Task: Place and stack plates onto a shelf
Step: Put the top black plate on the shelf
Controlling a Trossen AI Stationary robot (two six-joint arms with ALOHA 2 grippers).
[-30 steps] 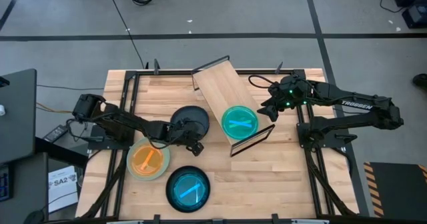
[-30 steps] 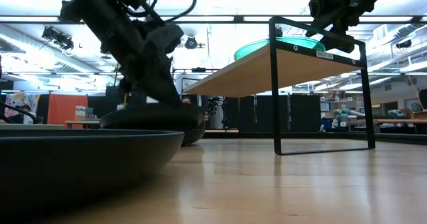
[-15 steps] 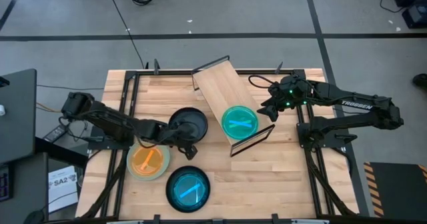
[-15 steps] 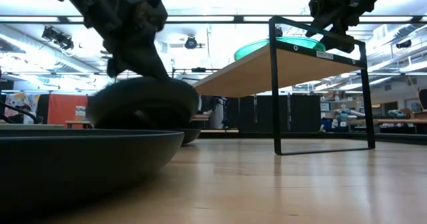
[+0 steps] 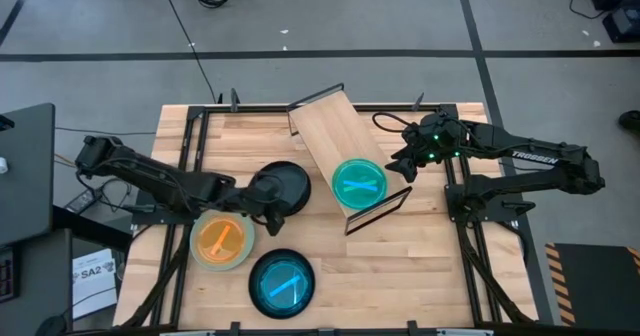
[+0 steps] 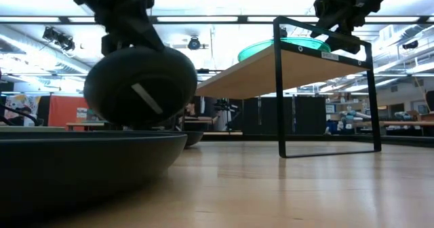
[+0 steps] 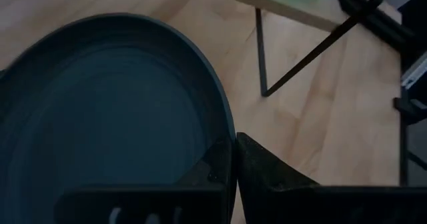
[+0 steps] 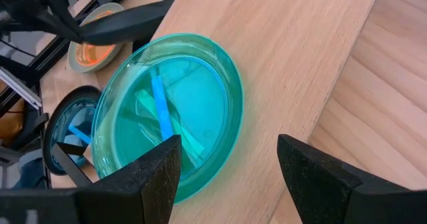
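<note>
The dark grey plate (image 5: 284, 183) hangs in the air, tipped so its underside (image 6: 140, 87) faces the table's near edge. My left gripper (image 5: 266, 205) is shut on its rim. A teal plate (image 5: 358, 181) lies flat on the pale wood shelf (image 5: 325, 126), near the shelf's near end. My right gripper (image 5: 400, 164) hovers open just right of that plate, and its wrist view looks down on the teal plate (image 8: 167, 117) between the spread fingers. An orange plate (image 5: 221, 238) sits inside a pale green one. My left gripper (image 7: 233, 144) pinches the dark plate's rim (image 7: 229, 127) at the edge nearest the table's near-left. One finger (image 7: 215, 171) is on the plate's inner face and one (image 7: 263, 171) on its outer face. The plate is lifted clear of the table and tilted.
A black plate with a teal one in it (image 5: 281, 283) lies by the near edge, and its rim (image 6: 81, 153) fills the low view's foreground. The shelf's black wire frame (image 6: 325, 99) stands on the tabletop. Bare wood lies right of the shelf (image 5: 420, 256).
My left gripper has risen and drawn slightly toward the table's left, staying shut on the dark plate. The plate has come off the table and tipped up, so its underside now faces the near edge.
</note>
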